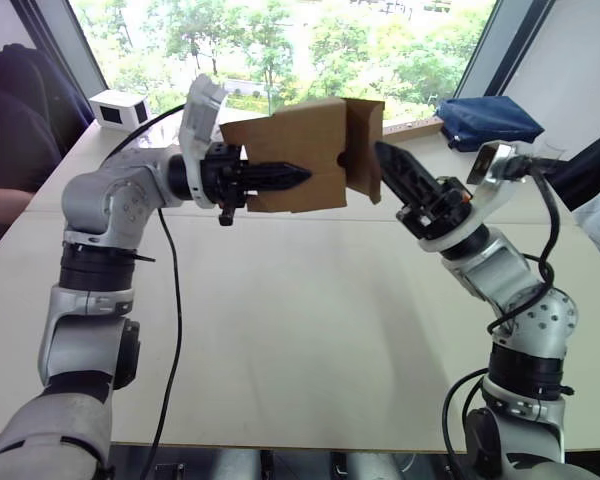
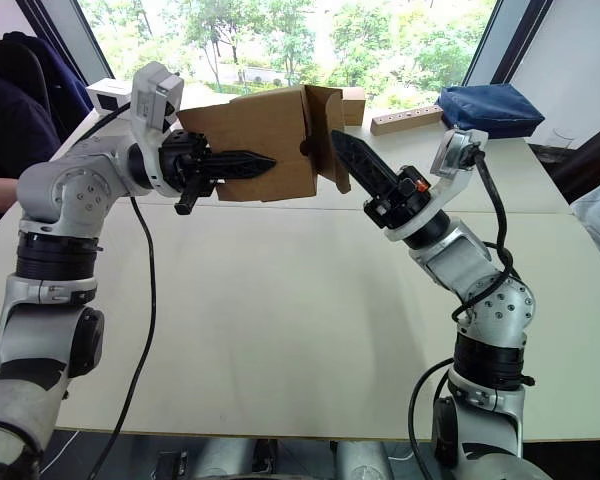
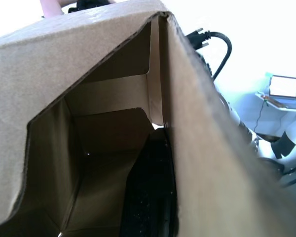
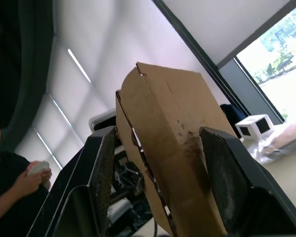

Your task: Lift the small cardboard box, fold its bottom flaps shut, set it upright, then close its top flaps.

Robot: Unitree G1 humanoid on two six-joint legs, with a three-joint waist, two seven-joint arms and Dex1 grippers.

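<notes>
The small cardboard box (image 1: 290,150) hangs in the air on its side above the far part of the table. My left gripper (image 1: 300,177) is shut on its near wall, with one black finger outside and the other inside the box (image 3: 150,197). At the box's right end the bottom flaps (image 1: 365,140) stand partly folded. My right gripper (image 1: 385,155) is open at that end, and in the right wrist view one flap (image 4: 163,108) stands between its two spread fingers (image 4: 101,163). The top flaps at the left end are partly hidden behind my left gripper.
The white table (image 1: 300,330) spreads below the box. A white box with a dark window (image 1: 120,108) sits at the far left, a blue bag (image 1: 485,120) at the far right, a wooden strip (image 2: 405,120) beside it. A person (image 1: 0,130) sits at the left.
</notes>
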